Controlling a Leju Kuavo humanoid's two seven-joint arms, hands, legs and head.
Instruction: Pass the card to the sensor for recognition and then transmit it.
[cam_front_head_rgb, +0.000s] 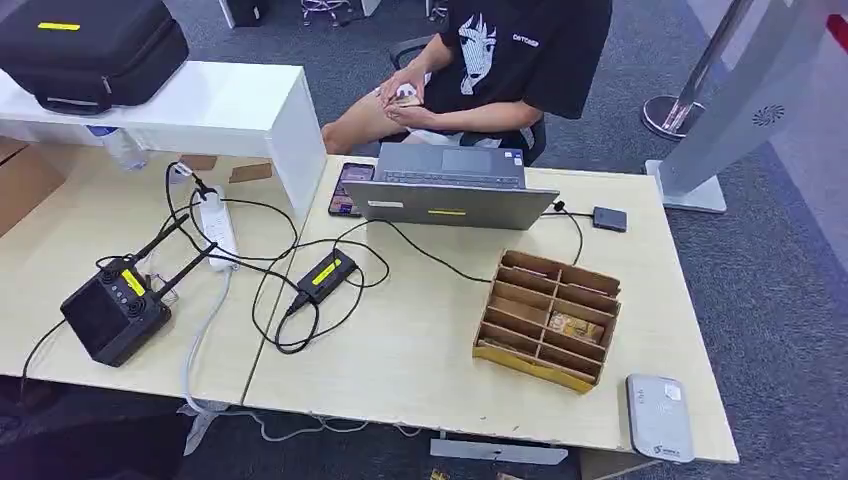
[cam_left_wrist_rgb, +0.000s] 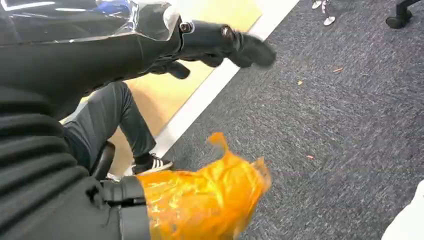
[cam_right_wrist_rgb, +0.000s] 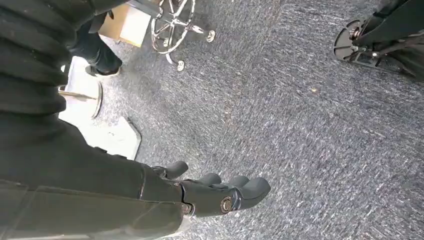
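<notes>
1. Both my hands hang over carpet holding nothing: left hand and right hand, fingers loosely spread.
2. One card lies in the wooden divider box; the grey sensor sits near it, at the table corner.
3. I judge a thin-edge pinch works best.

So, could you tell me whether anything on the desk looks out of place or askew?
The wooden organizer sits turned at an angle to the desk edge, and the grey sensor lies at the front right corner, close to the edge. Black cables loop loosely across the middle. Nothing looks spilled or damaged.
</notes>
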